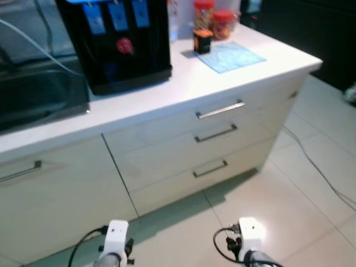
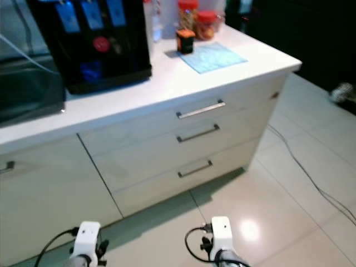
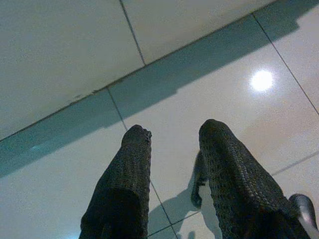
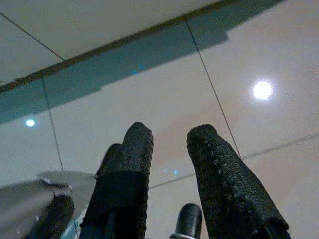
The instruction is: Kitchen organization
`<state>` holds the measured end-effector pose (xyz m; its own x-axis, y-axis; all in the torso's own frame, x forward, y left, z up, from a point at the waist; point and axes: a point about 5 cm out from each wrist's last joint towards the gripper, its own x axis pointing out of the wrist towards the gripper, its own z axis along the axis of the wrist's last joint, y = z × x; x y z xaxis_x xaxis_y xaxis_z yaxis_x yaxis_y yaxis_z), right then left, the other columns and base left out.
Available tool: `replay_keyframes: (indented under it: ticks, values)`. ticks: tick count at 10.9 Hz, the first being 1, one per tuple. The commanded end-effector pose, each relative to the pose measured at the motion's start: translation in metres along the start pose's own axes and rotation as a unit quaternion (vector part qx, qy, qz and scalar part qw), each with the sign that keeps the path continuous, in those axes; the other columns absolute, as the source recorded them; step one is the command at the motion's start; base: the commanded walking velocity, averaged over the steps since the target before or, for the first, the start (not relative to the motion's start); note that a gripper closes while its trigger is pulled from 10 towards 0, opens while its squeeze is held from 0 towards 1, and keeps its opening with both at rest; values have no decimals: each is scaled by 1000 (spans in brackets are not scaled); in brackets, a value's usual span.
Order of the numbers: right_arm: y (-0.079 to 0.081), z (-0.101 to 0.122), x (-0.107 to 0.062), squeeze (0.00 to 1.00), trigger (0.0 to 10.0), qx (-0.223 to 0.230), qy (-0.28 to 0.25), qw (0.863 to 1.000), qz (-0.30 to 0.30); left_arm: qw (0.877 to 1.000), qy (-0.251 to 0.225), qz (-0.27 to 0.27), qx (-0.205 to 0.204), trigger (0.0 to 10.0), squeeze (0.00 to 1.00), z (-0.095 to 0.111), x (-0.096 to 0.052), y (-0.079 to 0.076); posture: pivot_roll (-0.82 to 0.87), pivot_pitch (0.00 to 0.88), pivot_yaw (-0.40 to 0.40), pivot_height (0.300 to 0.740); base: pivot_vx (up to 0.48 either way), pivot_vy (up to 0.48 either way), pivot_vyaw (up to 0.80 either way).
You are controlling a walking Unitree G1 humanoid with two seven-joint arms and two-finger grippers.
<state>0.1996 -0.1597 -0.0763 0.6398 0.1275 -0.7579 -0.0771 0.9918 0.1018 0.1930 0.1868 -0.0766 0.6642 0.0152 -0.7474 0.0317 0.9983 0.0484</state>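
Both arms hang idle, left gripper (image 3: pixel 172 137) and right gripper (image 4: pixel 169 134) jaws spread, empty; reaching for the white counter (image 1: pixel 183 78) could topple the small orange-and-black jar (image 1: pixel 202 40).

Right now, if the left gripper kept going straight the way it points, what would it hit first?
Most likely the floor. The left gripper hangs open, aimed down at bare tile just short of the cabinet base; nothing lies between, though depth is hard to judge.

a black water dispenser (image 1: pixel 114 41) stands on the white counter (image 1: pixel 167 83) beside a dark sink (image 1: pixel 39 94). a thin cable (image 1: pixel 317 167) trails across the tiled floor (image 1: pixel 289 206).
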Motion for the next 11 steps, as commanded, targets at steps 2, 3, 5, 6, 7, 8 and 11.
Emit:
replay_keyframes:
  ticks: [2, 3, 5, 6, 7, 8, 11]
  values:
    - [-2, 0, 0, 0, 10000, 4, 0, 1000, -2, 1000, 1, 0, -4, 10000, 0, 0, 0, -1, 89, 0, 47, 740, 0, 0, 800]
    - [-1, -1, 0, 0, 10000, 4, 0, 1000, -2, 1000, 1, 1, -4, 10000, 0, 0, 0, 0, 89, 0, 50, 740, 0, 0, 800]
    - [0, -1, 0, 0, 10000, 6, 1, 1000, -2, 1000, 1, 1, -4, 10000, 0, 1, 0, 0, 89, 0, 51, 740, 0, 0, 800]
    - [1, -1, 0, 0, 10000, 7, 1, 1000, -2, 1000, 0, 2, -4, 10000, 0, 2, 1, 1, 89, 0, 54, 740, 0, 0, 800]
    - [1, -1, 0, 0, 10000, 8, 1, 1000, -2, 1000, 0, 2, -4, 10000, 0, 2, 1, 1, 89, 0, 55, 740, 0, 0, 800]
    - [1, -1, 0, 0, 10000, 8, 1, 1000, -1, 1000, 0, 2, -4, 10000, 0, 2, 1, 1, 89, 0, 56, 740, 0, 0, 800]
    - [1, -2, 0, 0, 10000, 11, 1, 1000, -4, 1000, -1, 3, -6, 10000, 0, 3, 1, 1, 89, 0, 57, 740, 0, 0, 688]
